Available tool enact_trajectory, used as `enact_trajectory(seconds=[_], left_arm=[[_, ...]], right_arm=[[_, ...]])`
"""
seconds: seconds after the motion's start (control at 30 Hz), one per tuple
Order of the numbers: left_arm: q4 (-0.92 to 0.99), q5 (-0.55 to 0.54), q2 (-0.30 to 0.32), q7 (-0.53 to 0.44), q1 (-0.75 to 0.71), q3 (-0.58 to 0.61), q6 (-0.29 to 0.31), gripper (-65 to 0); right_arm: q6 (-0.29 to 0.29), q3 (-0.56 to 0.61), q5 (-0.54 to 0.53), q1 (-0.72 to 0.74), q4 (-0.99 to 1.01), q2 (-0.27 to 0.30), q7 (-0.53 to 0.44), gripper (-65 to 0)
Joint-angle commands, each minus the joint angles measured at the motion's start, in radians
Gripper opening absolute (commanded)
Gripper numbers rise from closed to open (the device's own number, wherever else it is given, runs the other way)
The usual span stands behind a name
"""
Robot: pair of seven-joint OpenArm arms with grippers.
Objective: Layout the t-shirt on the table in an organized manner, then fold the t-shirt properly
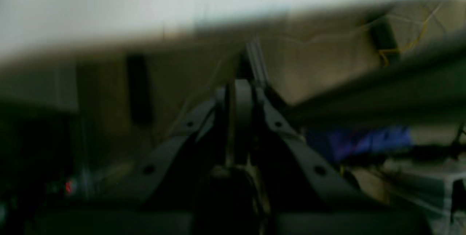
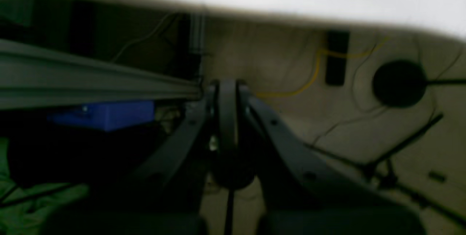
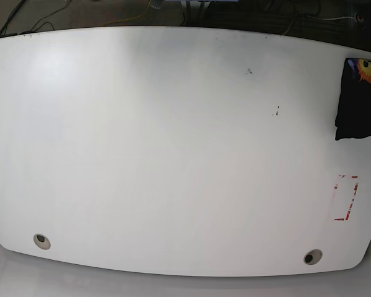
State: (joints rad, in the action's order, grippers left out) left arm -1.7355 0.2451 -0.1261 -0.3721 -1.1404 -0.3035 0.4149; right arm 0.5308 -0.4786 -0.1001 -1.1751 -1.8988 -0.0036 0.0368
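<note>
T-shirt (image 3: 360, 102) folded, right edge of frame, on bench (image 3: 173, 154). Soft, limp, light; I'd pinch hem corners. My left pincer (image 1: 242, 93), right pincer (image 2: 227, 93) closed tight, empty.

Large glossy white table (image 3: 173, 154) with curved edges; two small round metal inserts (image 3: 41, 241) near its front edge, a red rectangular outline mark (image 3: 346, 198) at right. Folded black cloth t-shirt (image 3: 358, 105) with orange-yellow sun print lies at the right edge, partly cut off.
</note>
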Motion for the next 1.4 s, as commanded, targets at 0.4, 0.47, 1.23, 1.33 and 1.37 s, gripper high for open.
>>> enact_trajectory(seconds=[0.4, 0.47, 1.23, 1.33, 1.37], left_arm=[[0.328, -0.005, 0.069, -0.020, 0.125, -0.013, 0.000, -63.8], [0.362, 0.000, 0.075, -0.018, 0.148, -0.013, 0.000, -63.8], [0.974, 0.079, 0.202, -0.015, 0.518, -0.009, -0.001, -63.8], [1.037, 0.098, 0.202, -0.015, 0.550, -0.010, -0.001, -63.8], [1.057, 0.102, 0.202, -0.015, 0.564, -0.010, -0.001, -63.8]], right_arm=[[0.056, 0.037, 0.006, 0.134, 0.404, 0.001, -0.004, -65.0], [0.056, 0.037, 0.018, 0.159, 0.443, 0.004, -0.004, -65.0], [0.056, 0.039, 0.150, 0.493, 0.908, 0.043, -0.004, -65.0], [0.056, 0.039, 0.171, 0.521, 0.948, 0.058, -0.004, -65.0], [0.055, 0.039, 0.181, 0.531, 0.964, 0.058, -0.004, -65.0]])
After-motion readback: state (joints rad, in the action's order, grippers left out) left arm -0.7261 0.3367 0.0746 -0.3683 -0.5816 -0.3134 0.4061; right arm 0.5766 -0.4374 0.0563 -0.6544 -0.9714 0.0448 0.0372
